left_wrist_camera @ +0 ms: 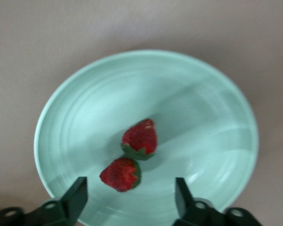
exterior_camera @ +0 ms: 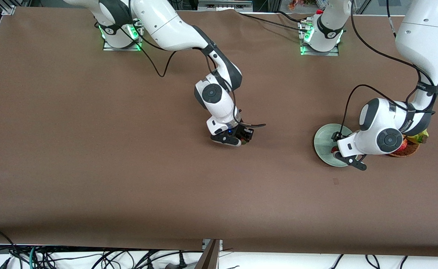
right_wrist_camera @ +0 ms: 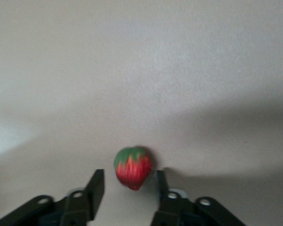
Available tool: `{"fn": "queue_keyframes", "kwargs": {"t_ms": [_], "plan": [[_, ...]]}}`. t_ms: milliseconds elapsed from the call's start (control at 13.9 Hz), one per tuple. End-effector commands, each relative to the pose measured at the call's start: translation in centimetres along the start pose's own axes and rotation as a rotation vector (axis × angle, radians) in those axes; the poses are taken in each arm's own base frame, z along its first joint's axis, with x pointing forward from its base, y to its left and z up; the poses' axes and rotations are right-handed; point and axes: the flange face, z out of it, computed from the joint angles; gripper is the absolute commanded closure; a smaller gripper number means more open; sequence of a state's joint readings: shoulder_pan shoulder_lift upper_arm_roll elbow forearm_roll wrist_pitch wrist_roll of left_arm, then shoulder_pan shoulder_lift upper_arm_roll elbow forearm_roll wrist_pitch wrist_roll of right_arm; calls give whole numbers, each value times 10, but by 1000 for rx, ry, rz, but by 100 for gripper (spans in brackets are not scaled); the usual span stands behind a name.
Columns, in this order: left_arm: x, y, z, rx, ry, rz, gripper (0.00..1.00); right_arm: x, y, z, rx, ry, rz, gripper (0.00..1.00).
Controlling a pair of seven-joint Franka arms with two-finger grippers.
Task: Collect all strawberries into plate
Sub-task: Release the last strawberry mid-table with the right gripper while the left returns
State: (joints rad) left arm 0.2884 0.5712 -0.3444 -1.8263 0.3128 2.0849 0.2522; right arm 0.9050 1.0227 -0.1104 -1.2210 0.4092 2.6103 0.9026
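Two of three strawberries done: in the left wrist view strawberry one and strawberry two lie touching each other inside the plate, which sits on the desk toward the left arm's end, just beside the basket. Left gripper hangs over the plate, fingers spread wide with nothing between them, both berries resting free on the dish, so I judge that drop complete. Third strawberry is not in the plate: it is at mid-desk, well apart from the plate, between the right gripper's fingers. Right gripper is low over the desk there, fingers partly spread on either side of the berry with a gap showing on both sides; looks like not pinching it, though I can't tell if the berry rests on the desk. Left to do, by my read: close on that berry, carry it toward the left arm's end, release over the plate. Writing: a small label on the left arm's cable strap, too small to read; no other brands or text legible.
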Motion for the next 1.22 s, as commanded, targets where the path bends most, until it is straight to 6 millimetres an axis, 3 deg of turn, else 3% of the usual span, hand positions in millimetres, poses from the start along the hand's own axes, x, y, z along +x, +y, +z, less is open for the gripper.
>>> {"fn": "queue_keyframes", "kwargs": {"t_ms": [0,287,430,717,1004,1147], "plan": [[3,38,-59,13,18,30,0,26,-10,-36,-18,-11,32,0],[28,120,-72,-76,44,-143,0,79,-5,-124,-160,-48,-23,0],[49,156,-71,-89,119,-171,0,104,-2,-182,-181,-49,-53,0],[88,254,-46,-179,236,-336,0,156,42,-292,-265,-88,-77,0],[119,342,-20,-226,242,-427,0,173,78,-375,-279,-149,-104,0],[128,358,-7,-154,259,-422,0,180,105,-407,-267,-162,-146,0]]}}
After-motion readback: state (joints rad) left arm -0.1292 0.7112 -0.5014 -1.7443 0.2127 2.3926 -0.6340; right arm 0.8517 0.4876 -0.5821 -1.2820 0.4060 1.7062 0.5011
